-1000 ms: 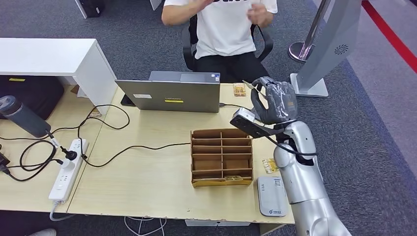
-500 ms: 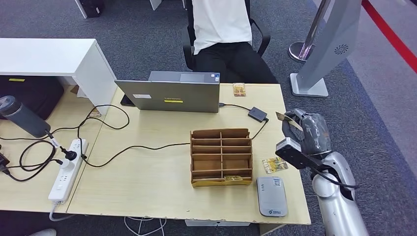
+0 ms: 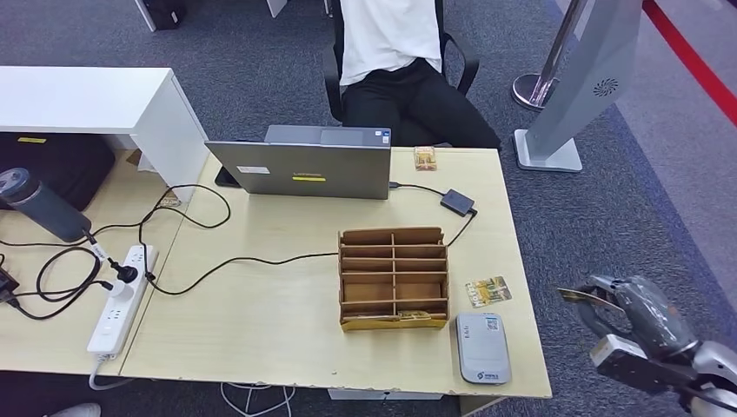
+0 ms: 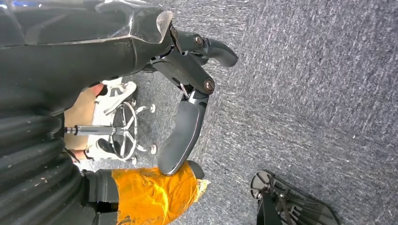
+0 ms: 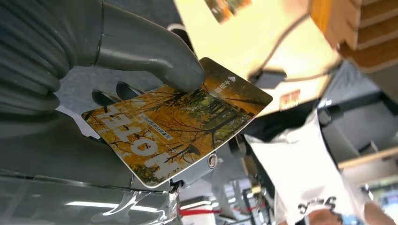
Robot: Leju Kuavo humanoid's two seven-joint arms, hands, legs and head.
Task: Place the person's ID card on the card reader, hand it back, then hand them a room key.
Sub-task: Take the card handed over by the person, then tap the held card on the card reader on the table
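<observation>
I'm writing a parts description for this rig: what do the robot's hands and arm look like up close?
The right hand has a grey ribbed cover, a thick grey thumb and darker fingers under a clear glossy film, with a boxy grey camera module at the wrist. The left hand has the same ribbed cover, dark jointed fingers with visible rivets, and orange tape wrapped on one part.

Wooden desk [image 3: 261, 295] with laptop [image 3: 300, 169], compartment box [image 3: 393, 278], card reader [image 3: 481, 347], power strip [image 3: 117, 300].

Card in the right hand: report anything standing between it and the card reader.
Nothing visible does. The right hand holds the card beyond the table's right edge; the card reader lies flat near that edge, its top bare. The wooden organizer stands beside the reader, on its other side.
</observation>
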